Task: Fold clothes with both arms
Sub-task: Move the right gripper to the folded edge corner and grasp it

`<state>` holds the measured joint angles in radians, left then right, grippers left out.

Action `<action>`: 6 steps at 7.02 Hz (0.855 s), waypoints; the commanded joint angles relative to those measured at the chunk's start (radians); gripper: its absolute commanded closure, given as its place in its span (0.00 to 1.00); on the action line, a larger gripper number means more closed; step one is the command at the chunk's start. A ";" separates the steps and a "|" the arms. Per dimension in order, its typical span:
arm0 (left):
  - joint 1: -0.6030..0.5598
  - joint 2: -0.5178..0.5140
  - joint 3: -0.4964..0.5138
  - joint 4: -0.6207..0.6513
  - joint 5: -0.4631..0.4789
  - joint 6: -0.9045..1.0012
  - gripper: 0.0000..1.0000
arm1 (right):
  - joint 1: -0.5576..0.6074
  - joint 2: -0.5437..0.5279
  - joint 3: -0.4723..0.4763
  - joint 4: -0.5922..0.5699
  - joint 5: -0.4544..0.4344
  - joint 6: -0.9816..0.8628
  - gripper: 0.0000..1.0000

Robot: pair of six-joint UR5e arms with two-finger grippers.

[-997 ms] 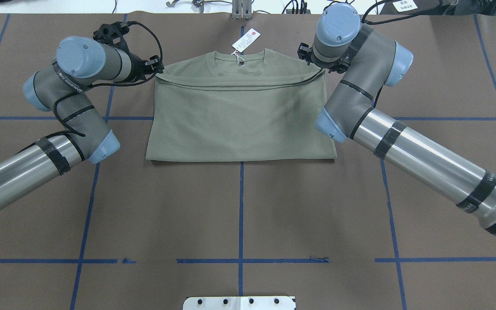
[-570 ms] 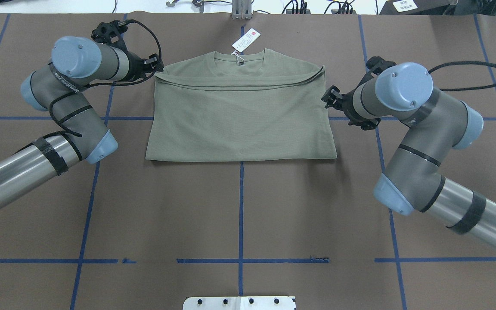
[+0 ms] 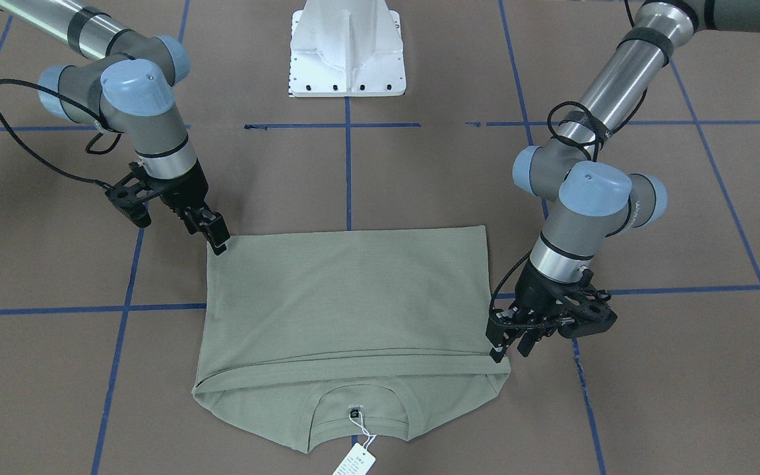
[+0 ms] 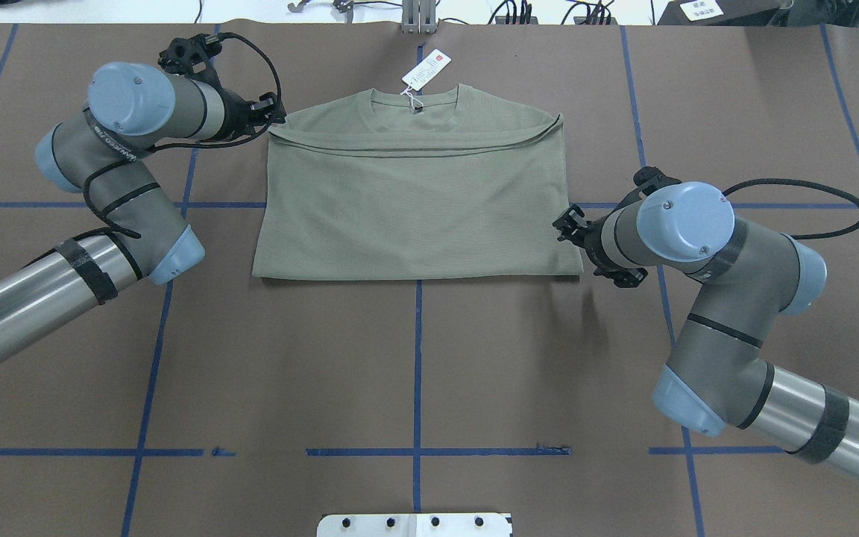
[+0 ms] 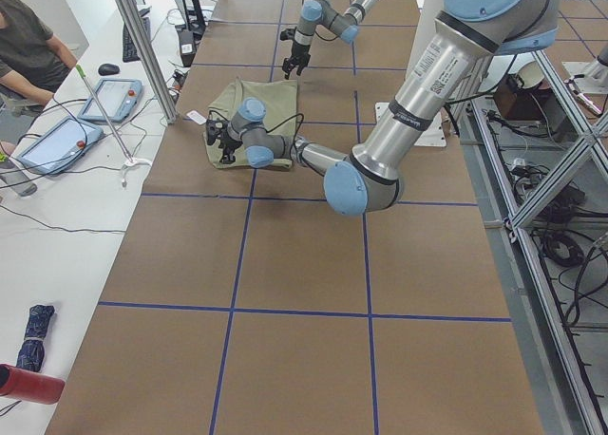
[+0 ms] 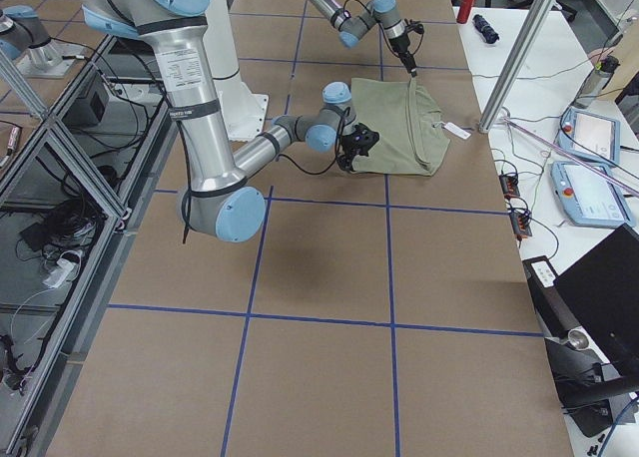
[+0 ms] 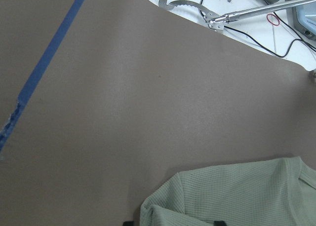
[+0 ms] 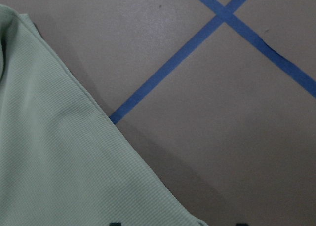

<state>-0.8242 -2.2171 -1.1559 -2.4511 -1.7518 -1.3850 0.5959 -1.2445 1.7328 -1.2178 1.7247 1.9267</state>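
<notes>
Shirt: flat on desk, centred on the middle blue tape line. It is already halved, with the lower half laid up over the chest. The hem lies just short of the collar, the crease faces the robot, and no sleeves show outside the rectangle.

Left pincer: low at the shirt's left far corner, where the hem end meets the shoulder. In the wrist view both tips just show at the bottom edge, set apart, with the cloth corner between them. Jaws read as parted, nothing clamped. The placement suits either letting go of that hem corner or taking it up.

Right pincer: at the opposite side, by the near corner where the crease ends. Its tips touch or sit just beside the cloth edge; contact cannot be resolved. The wrist view shows the tips apart with the shirt edge running between them. Parted, holding nothing.

Judgement: one arm at each side edge keeps the cloth square to the tape grid. The right arm's station at the crease corner looks like a set-up for a second fold. The first fold looks complete and tidy, with edges roughly parallel.

Outward: hang tag lies on the desk beyond the collar, string slack, well apart from both pincers.

Risk: a knit corner may slip or pick up as a single layer.
</notes>
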 commanded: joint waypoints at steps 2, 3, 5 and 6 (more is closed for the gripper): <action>0.000 0.000 -0.004 0.003 0.000 0.000 0.38 | -0.019 0.010 -0.025 0.000 -0.004 0.001 0.20; -0.001 0.002 -0.008 0.006 0.000 0.000 0.38 | -0.019 0.013 -0.032 0.000 -0.002 0.000 0.23; -0.001 0.002 -0.011 0.011 0.000 0.000 0.38 | -0.019 0.014 -0.035 0.000 -0.004 0.001 0.46; -0.001 0.002 -0.011 0.011 0.000 0.000 0.38 | -0.019 0.014 -0.035 0.000 -0.002 0.005 0.81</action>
<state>-0.8252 -2.2152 -1.1666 -2.4412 -1.7518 -1.3852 0.5769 -1.2308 1.6995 -1.2180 1.7215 1.9288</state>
